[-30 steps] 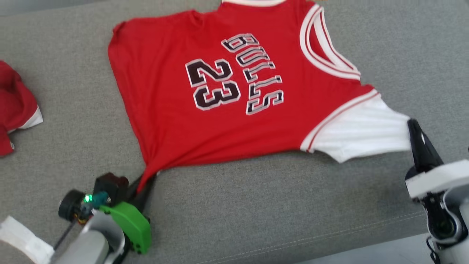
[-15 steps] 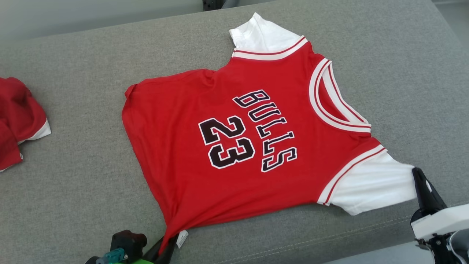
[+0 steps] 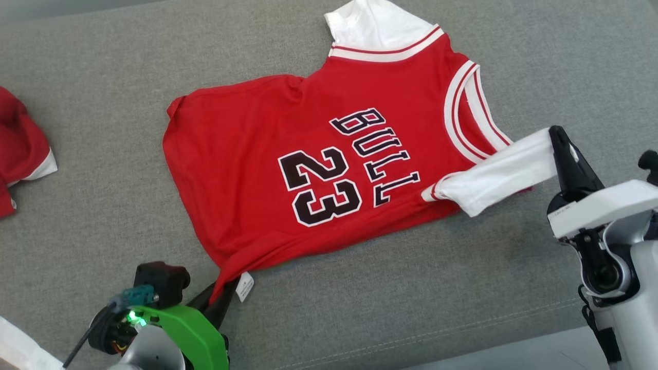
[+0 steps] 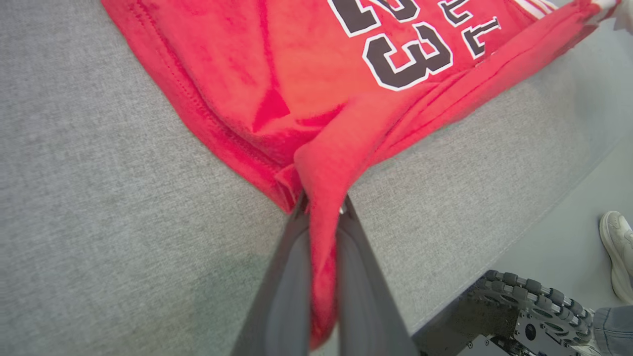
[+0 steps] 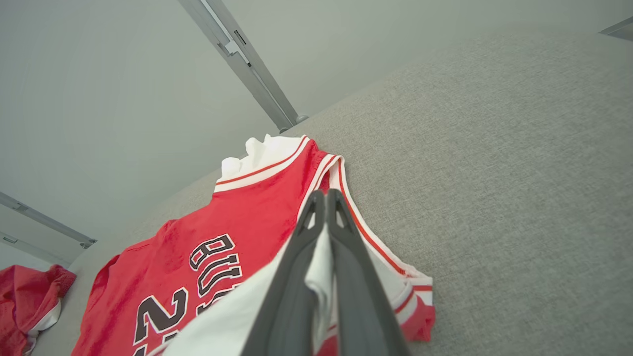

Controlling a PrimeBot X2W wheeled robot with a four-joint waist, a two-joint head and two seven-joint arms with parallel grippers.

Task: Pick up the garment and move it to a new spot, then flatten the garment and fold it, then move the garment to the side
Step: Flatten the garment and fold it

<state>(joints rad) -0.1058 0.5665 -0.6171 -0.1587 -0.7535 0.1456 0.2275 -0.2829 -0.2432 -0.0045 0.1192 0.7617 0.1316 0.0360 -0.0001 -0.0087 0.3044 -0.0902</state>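
Head view: jersey (image 3: 257,154) near cushion edge (image 3: 493,340)

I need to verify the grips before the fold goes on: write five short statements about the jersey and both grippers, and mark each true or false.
1. The left gripper is shut on a red corner of the jersey. True.
2. The right gripper is open and clear of the jersey. False: it is shut on the white sleeve.
3. That white sleeve lies flat on the grey surface. False: the right gripper holds it raised over the jersey's edge.
4. A second red garment lies at the left of the grey surface. True.
5. The jersey's number reads 32. False: it reads 23.
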